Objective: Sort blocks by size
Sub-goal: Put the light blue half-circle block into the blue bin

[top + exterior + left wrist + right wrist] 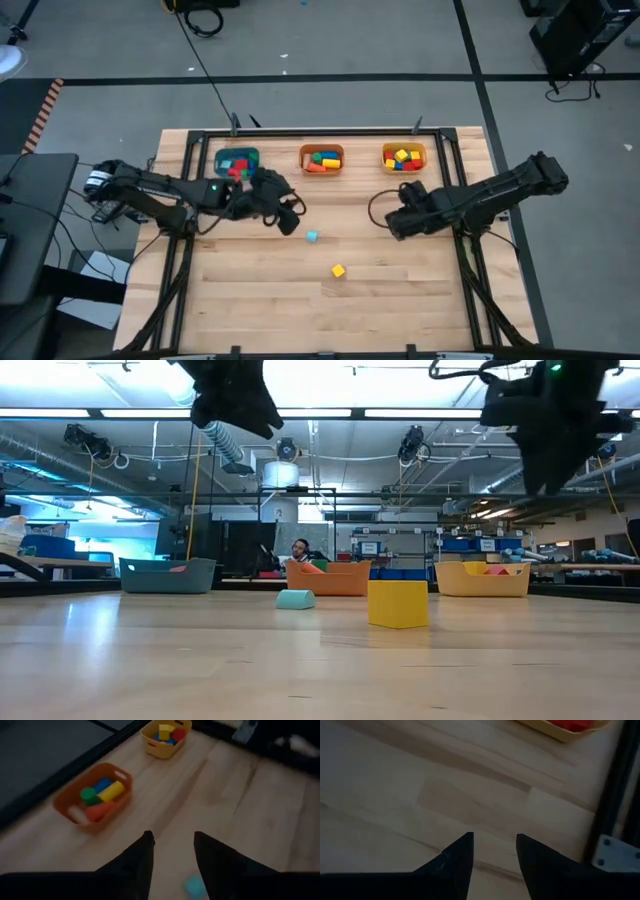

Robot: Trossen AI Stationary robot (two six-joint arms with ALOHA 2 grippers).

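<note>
Two loose blocks lie flat on the table: a small light blue block (312, 236) and a small yellow cube (338, 271); both show in the low view, light blue (295, 599) and yellow (397, 603). Other blocks lie in the teal bin (237, 162), the orange bin (322, 159) and the yellow bin (403, 157). My left gripper (290, 222) is open and empty, raised above the table just left of the light blue block, which shows by its fingers (194, 886). My right gripper (392, 222) is open and empty, raised at the right.
The three bins stand in a row along the far edge, inside a black frame (300, 133) on the table. Bare wood lies between the arms and toward the near edge. A person (300, 550) sits far off in the room behind.
</note>
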